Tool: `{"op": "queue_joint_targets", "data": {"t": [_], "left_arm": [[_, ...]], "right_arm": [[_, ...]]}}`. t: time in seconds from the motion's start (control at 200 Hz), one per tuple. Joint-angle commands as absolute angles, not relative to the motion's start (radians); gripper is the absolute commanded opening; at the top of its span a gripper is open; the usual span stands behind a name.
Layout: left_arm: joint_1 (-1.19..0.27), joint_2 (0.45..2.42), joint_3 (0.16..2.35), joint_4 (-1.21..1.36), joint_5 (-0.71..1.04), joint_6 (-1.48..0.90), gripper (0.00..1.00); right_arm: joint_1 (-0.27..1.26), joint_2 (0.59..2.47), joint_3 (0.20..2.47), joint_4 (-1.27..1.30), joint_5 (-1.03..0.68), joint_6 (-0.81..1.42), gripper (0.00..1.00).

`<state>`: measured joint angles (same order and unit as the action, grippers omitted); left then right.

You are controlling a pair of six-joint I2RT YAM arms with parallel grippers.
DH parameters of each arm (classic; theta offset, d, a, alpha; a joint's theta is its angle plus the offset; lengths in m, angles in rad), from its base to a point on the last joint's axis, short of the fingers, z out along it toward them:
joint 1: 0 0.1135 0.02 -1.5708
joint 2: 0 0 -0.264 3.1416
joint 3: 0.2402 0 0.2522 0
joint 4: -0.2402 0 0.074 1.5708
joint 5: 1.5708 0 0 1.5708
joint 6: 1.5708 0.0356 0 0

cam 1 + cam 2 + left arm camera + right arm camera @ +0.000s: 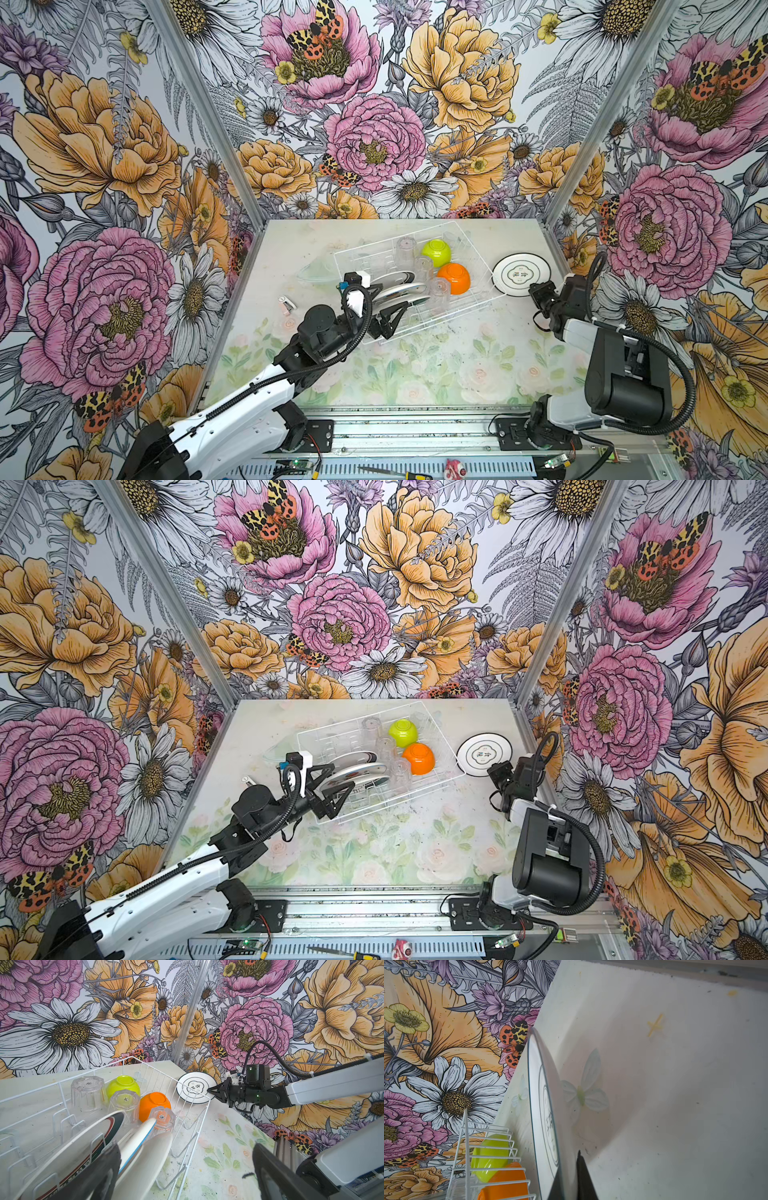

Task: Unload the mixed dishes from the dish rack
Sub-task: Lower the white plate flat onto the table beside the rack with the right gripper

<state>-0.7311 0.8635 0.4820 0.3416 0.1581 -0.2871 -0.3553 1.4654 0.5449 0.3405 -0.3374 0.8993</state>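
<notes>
Held above the table [415, 365], right of the dish rack [357, 257] and clear of its wire wall: lone plate [521, 274], face up, dark rim band, printed emblem at centre. Right gripper [533, 291] is clamped on its near rim; the right wrist view shows one finger on each face of the edge. The plate looks flat or close to flat, but it does not yet rest on the table. Progress, as judged from the layout: one item out, not yet released; the bulk of the load is not yet out. Rack contents: three plates [133, 1147] on edge in the upright slots at the near-left end, leaning toward one another; three clear tumblers [424, 266], all mouth down, in a loose diagonal line through the middle; lime-green bowl [436, 252], inverted, at the far-right corner; orange bowl [454, 277], inverted, just beside it on the near side and touching or nearly touching the nearest tumbler. Left gripper [395, 318] is at the near-left corner of the rack, jaws spread wide, holding nothing; the left wrist view shows the near plates' edges between its fingers [99, 1169]. Likely next for that arm: close on one of these plates. Eight items to go by this count.
</notes>
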Motion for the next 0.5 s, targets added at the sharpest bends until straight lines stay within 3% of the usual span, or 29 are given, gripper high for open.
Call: {"op": "queue_joint_targets", "data": {"t": [0.0, 0.41, 0.495], "left_arm": [[-0.736, 0.854, 0.468, 0.371, 0.151, -0.269, 0.99], [-0.736, 0.854, 0.466, 0.373, 0.143, -0.272, 0.99], [-0.737, 0.854, 0.466, 0.373, 0.144, -0.274, 0.99]], "right_arm": [[-0.363, 1.492, 0.550, 0.396, -0.351, 0.877, 0.00], [-0.363, 1.535, 0.535, 0.374, -0.365, 0.850, 0.00], [-0.364, 1.532, 0.526, 0.366, -0.360, 0.846, 0.11]]}}
